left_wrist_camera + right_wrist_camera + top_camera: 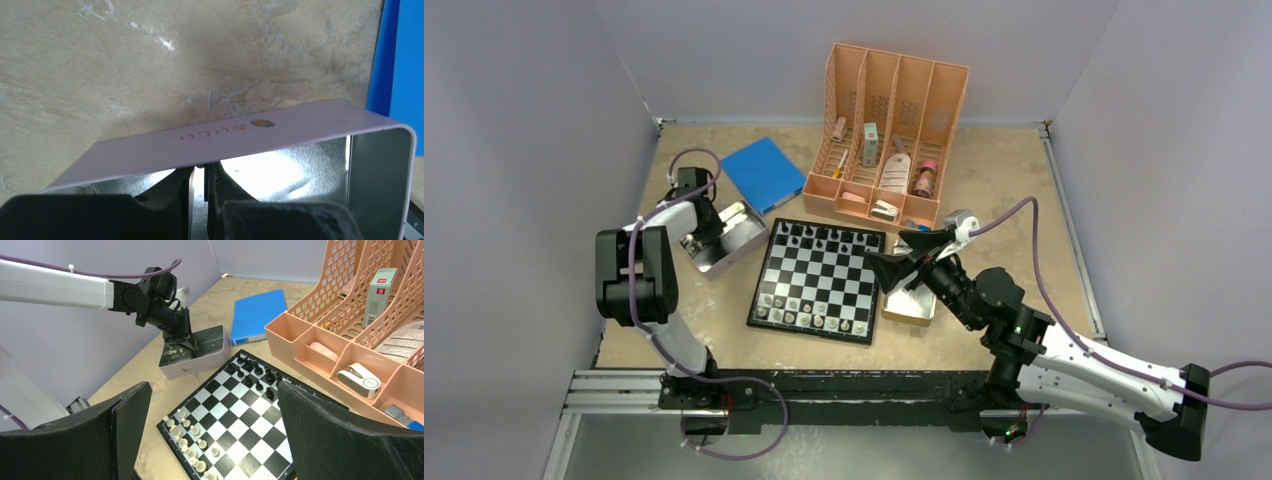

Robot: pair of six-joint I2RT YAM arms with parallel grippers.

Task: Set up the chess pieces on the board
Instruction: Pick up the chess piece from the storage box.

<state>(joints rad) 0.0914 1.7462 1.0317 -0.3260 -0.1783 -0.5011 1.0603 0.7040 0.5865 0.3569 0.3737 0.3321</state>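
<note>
Toward the left edge of the bench, your left gripper (189, 344) reaches down into an open metal tin (192, 370) that lies at an angle to the bench edges. A few loose pale pieces (172, 353) lie on the tin's floor beside it. The left wrist view shows its fingers (175, 197) drawn nearly together with only a thin slit between them. You cannot tell whether anything is pinched there. A blue book (762, 172) lies just beyond the tin, toward the far edge.

The board (819, 285) lies flat mid-bench, slightly askew to the bench edges. Being square, it has no long axis. The black pieces (824, 238) stand in the rows facing the far edge and the peach organizer (889, 130). The pale pieces (809, 315) stand in the rows facing the near edge.

Your right gripper (889, 250) hovers at the board's right side, pointing left across it. It is spread wide and empty, above a second tin (911, 312) just beside the board.
</note>
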